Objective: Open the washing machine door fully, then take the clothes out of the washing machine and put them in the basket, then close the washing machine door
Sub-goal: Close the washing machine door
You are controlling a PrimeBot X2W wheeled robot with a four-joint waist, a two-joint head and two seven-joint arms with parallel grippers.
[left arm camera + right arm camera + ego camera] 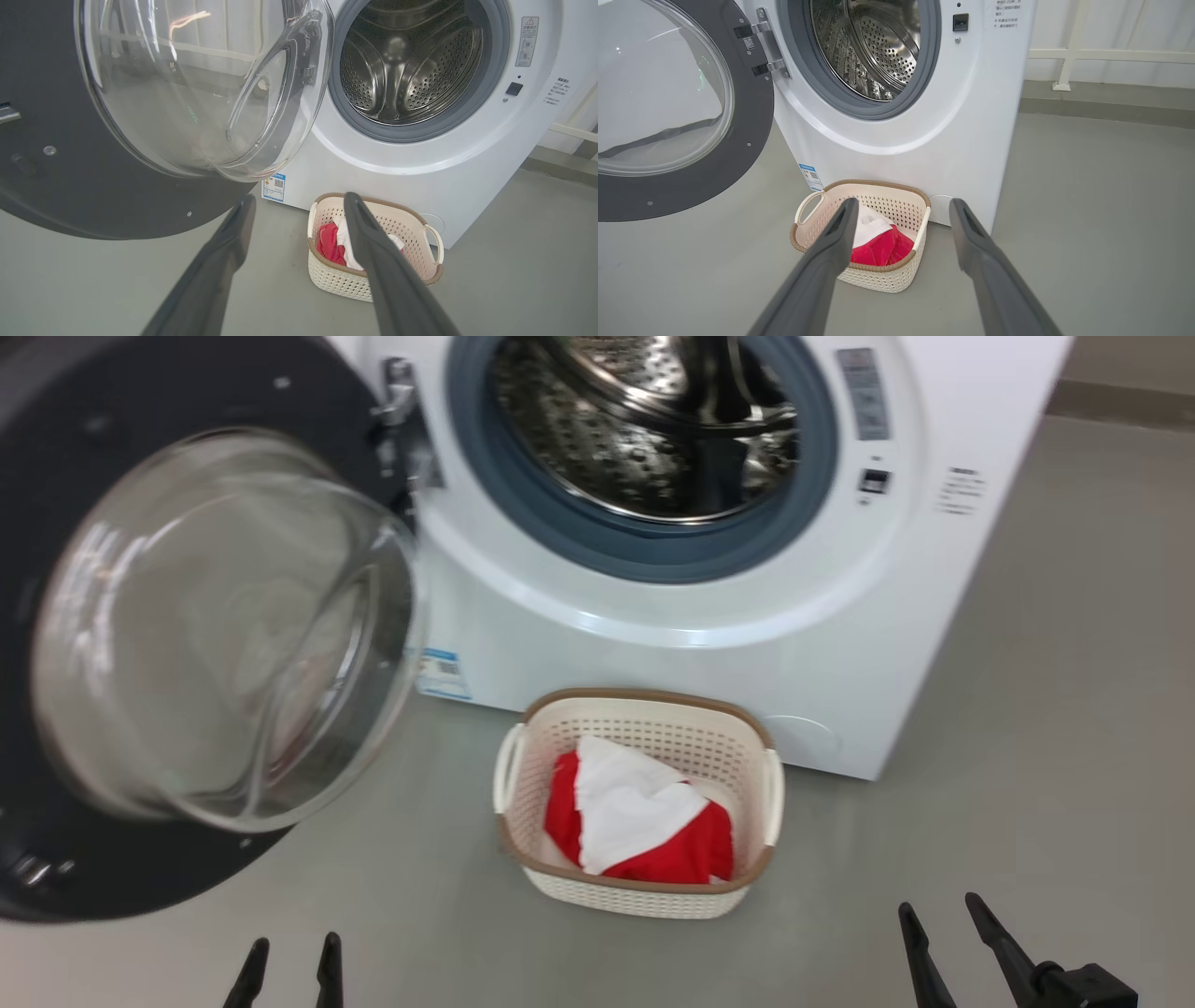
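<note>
Now the washing machine door (56,448) stands swung wide open at the left side of the washing machine (653,653), leaving the steel drum (607,439) exposed. The basket (644,705) sits on the floor just in front of the washing machine, red and white clothes (644,821) heaped inside it. Well back from the washing machine, the left gripper (294,941) and right gripper (938,902) hover with fingers spread apart, both empty.

My left pincer (292,941) and right pincer (938,902) are dark grey. The washing machine (709,663) is white, with a grey gasket (644,555) and a hole-dotted steel drum (597,439). The washing machine door (93,411) is black-rimmed. The basket (644,719) is perforated cream with a brown rim, and the clothes (644,821) are red and white.
</note>
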